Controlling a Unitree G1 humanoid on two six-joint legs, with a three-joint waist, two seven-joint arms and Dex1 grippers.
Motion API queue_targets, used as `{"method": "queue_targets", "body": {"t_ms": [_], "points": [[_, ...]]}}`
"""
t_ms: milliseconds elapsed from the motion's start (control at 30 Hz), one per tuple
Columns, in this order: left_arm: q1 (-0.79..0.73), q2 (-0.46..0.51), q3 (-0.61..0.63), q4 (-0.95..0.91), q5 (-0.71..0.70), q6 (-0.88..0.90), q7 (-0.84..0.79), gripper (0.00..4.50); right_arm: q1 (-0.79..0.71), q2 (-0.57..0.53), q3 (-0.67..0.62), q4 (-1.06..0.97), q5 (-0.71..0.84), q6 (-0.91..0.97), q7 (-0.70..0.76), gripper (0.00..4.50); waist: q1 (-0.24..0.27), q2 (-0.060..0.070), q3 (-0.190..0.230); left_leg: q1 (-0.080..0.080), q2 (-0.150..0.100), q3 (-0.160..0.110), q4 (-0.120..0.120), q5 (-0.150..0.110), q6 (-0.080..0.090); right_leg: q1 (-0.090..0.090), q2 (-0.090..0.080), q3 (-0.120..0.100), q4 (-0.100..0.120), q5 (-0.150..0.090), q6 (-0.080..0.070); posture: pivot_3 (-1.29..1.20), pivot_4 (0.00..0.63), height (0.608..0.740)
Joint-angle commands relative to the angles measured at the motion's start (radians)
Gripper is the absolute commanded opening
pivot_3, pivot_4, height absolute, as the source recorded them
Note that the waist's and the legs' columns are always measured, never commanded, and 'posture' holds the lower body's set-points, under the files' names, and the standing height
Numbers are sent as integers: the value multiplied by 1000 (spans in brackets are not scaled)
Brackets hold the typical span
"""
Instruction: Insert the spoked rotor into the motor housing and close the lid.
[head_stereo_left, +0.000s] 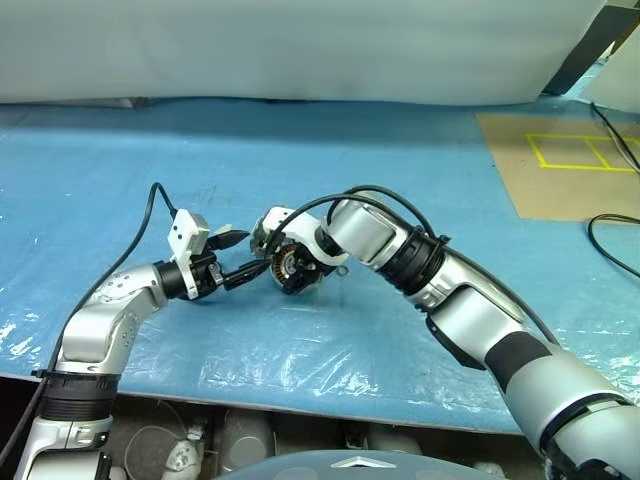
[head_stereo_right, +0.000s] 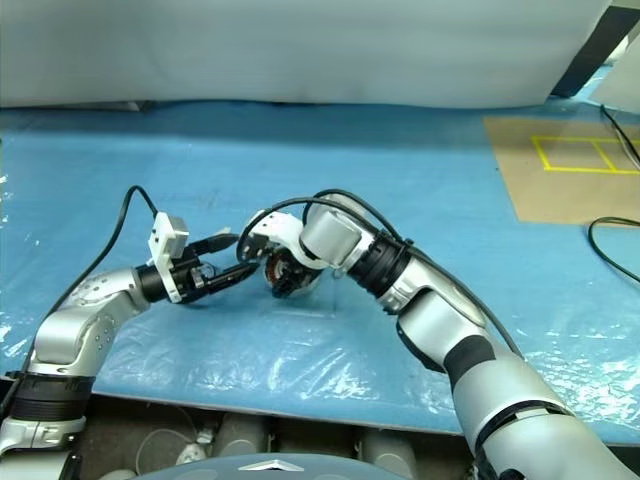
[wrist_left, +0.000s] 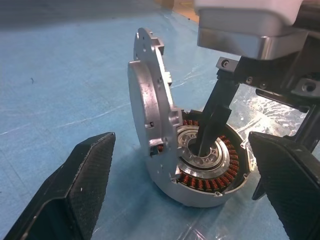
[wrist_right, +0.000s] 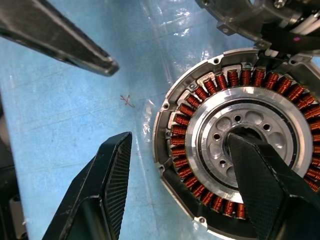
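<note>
- Our right gripper (wrist_right: 175, 195) points steeply down, fingers apart, one finger (wrist_left: 212, 117) in the centre of the motor housing (wrist_right: 235, 135), mid-counter (head_stereo_left: 300, 150).
- Our left gripper (wrist_left: 185, 185) lies near level, fingers spread, holding nothing, beside the housing.
- The lid (wrist_left: 147, 107) stands raised on edge at the housing's rim.

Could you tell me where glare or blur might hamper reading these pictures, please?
Left eye view: bright glare on the crinkled plastic sheet near the table's front edge. Left wrist view: the motor housing is sharp, while the left gripper's near fingers look soft. Right wrist view: copper windings crisp; the near fingers of the right gripper look slightly blurred.
</note>
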Motion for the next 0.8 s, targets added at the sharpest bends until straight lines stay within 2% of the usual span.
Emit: {"method": "queue_targets", "body": {"t_ms": [33,167,333,500,567,700,800], "points": [[2,9,5,-41,-16,1,-6,4500,-40,-37,-32,-33,42,-16,-25,3192,0,0,0,-1,0,0,0,0,0,-1,0,0,0,0,0,0,150,740],[7,11,4,-40,-15,2,-10,4500,-40,-90,-38,-90,91,-5,-40,3192,1,0,0,-1,0,0,0,0,0,-1,0,0,0,0,0,0,150,740],[11,17,4,-43,-15,8,-16,4500,-20,-165,-125,-215,198,27,-30,3192,2,0,0,-2,0,0,0,0,0,-2,1,0,0,0,0,0,150,740],[62,50,18,-119,-65,58,-45,4500,205,-274,-392,-385,292,-183,-73,3192,11,-2,0,-3,0,1,0,0,0,-1,1,0,-2,0,1,0,150,740],[101,74,20,-168,-88,84,-57,4500,335,-323,-453,-435,292,-316,-92,3192,13,-2,0,-3,-1,1,0,0,0,-1,1,0,-3,0,2,0,150,740],[152,100,10,-228,-97,95,-60,4500,546,-312,-549,-427,261,-525,-226,3192,11,-2,1,-3,0,1,-2,0,0,-2,1,0,-3,-1,1,0,150,740],[159,98,-7,-232,-82,82,-57,4500,631,-280,-577,-400,250,-629,-298,3192,0,-1,1,-2,0,2,-2,0,0,-3,2,1,-2,-1,1,0,150,740]]}}
